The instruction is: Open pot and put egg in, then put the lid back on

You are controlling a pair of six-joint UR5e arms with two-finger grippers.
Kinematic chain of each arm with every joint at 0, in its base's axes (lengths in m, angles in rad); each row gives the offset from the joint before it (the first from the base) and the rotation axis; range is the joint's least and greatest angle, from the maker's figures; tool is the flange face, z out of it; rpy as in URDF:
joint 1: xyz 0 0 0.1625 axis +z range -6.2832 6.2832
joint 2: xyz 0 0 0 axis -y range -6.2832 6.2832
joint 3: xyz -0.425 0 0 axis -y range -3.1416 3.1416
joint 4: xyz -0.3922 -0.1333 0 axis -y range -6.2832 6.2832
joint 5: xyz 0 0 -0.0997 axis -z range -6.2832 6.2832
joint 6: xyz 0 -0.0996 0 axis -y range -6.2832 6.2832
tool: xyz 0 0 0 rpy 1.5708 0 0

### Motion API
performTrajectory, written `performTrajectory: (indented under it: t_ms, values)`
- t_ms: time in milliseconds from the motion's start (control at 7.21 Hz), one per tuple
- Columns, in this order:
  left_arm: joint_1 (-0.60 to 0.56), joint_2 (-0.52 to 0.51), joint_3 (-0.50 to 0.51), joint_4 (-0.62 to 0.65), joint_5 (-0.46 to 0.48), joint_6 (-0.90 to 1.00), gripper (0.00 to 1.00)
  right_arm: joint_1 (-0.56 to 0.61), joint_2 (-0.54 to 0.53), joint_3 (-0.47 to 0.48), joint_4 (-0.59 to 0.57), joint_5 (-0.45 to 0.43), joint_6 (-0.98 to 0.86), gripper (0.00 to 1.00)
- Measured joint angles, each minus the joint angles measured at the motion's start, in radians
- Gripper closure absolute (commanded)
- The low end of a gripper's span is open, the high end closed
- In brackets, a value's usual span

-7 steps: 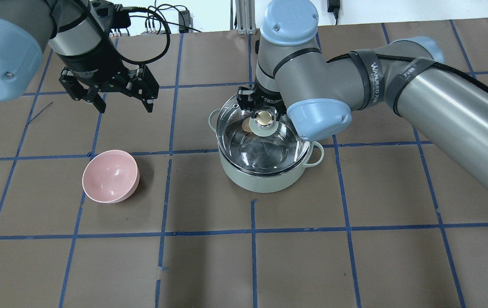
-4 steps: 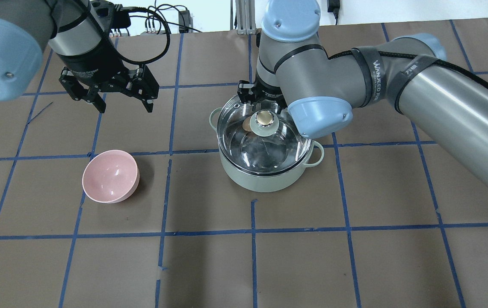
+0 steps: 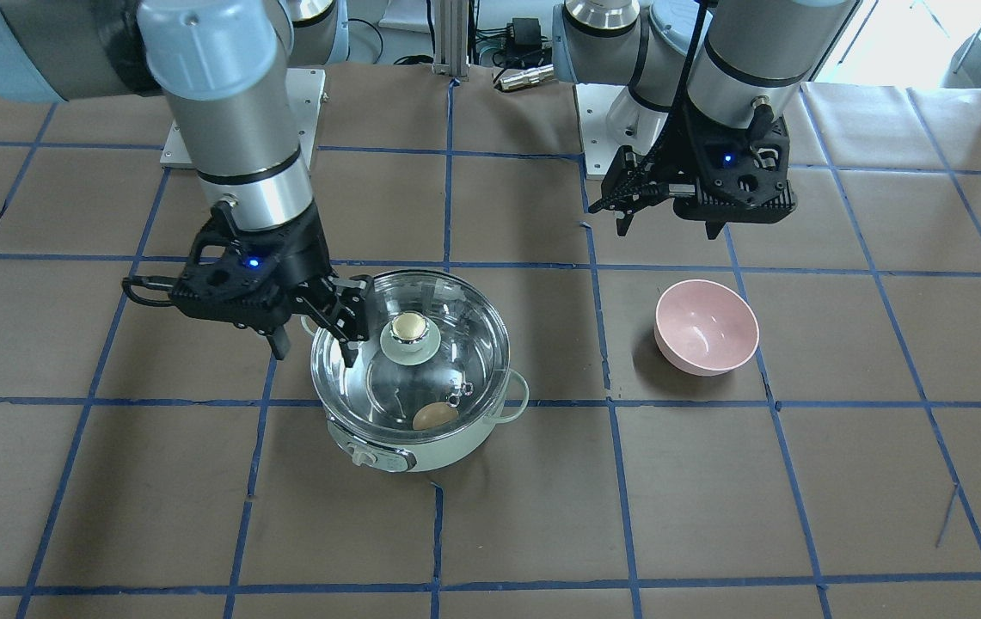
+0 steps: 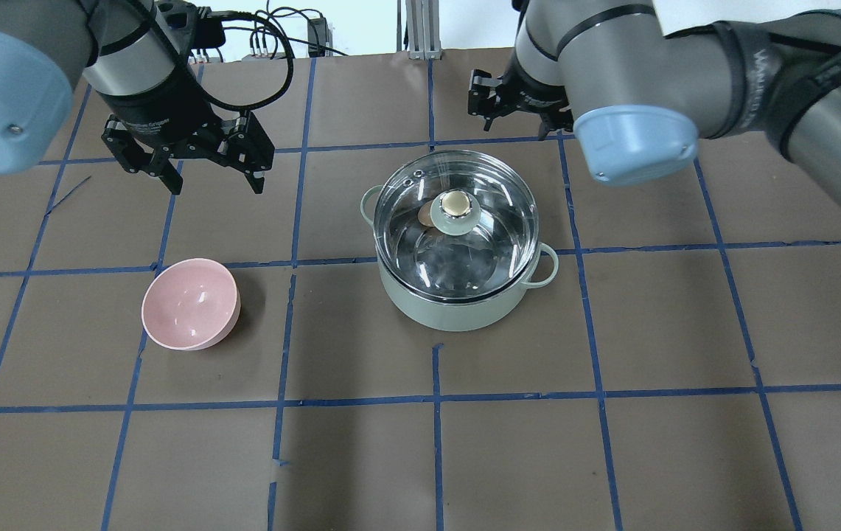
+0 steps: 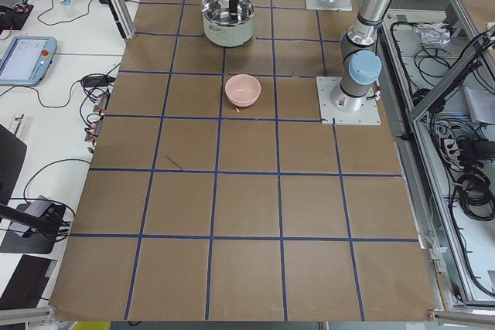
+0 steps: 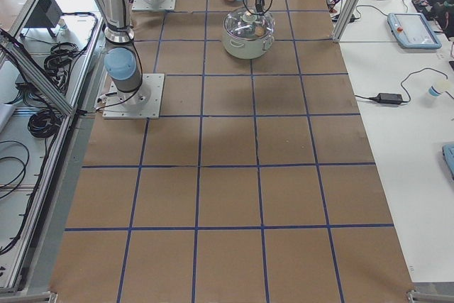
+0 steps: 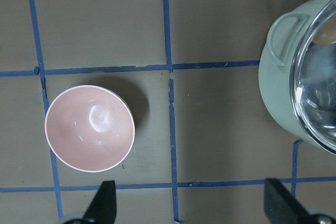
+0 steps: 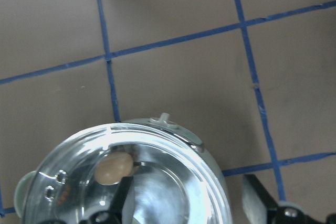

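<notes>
The table [image 4: 612, 457] is brown, with blue tape lines that make big squares on it. Near its middle stands the pale green pot [image 4: 457, 313]. The glass lid [image 4: 494, 221] sits flat on top of the pot and covers it all the way round. The lid has a shiny gold knob [image 4: 454, 204] in its middle. You can see through the glass. The brown egg [image 3: 433, 416] lies inside the pot, on the shiny steel bottom, near the wall.

The right gripper [image 3: 314, 344] hangs in the air close to the pot. Its two fingers are spread wide and there is nothing between them. It does not touch the lid or the knob.

The left gripper [image 4: 214, 183] is well apart from the pot, up in the air over the table. Its fingers are spread wide too, and it holds nothing.

A pink bowl [image 4: 190, 302] stands on the table at the robot's left of the pot. It stands upright.
</notes>
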Motion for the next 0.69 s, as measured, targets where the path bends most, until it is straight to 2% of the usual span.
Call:
performTrajectory:
  t_ms: [416,693]
  values:
    - [0.001,-0.001,0.006,-0.001,0.001,-0.001,0.00,-0.103,-0.110,-0.001,0.236,-0.009,-0.114,0.00]
    - [0.010,-0.009,0.022,-0.008,0.003,-0.001,0.00,-0.136,-0.155,0.001,0.313,-0.008,-0.167,0.00]
